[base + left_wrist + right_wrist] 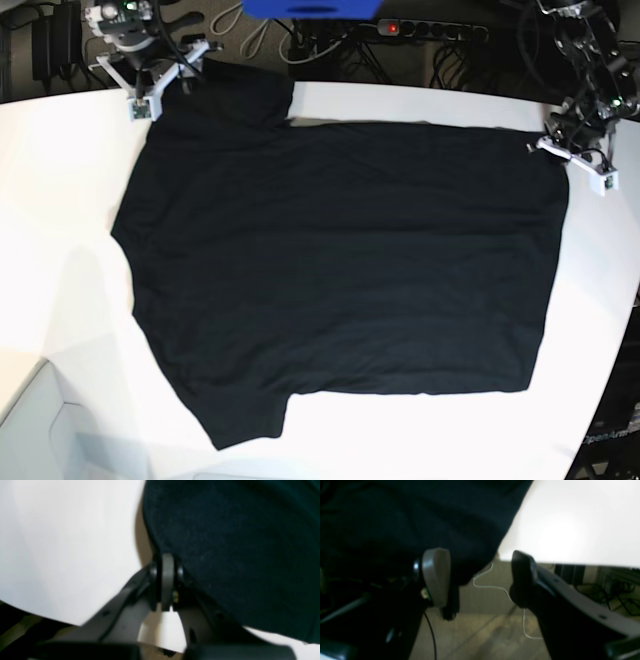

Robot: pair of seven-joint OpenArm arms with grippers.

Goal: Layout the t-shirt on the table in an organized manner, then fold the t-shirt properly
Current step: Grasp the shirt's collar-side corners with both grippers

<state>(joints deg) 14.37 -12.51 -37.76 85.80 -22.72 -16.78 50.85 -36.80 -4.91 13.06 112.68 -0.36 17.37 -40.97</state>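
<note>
1. Black t-shirt lies spread flat, plain side up, across the white desk, sleeves at 11 and 7 o'clock in the base view.
2. Left end effector, at 2 o'clock, has its jaws pinched together on the t-shirt's hem corner.
3. Right end effector, at 11 o'clock by the far sleeve, has its jaws apart, holding nothing.
4. Cloth looks soft, light and limp; it should drag and wrinkle easily, so corners and hems seem the best places to grip.
</note>
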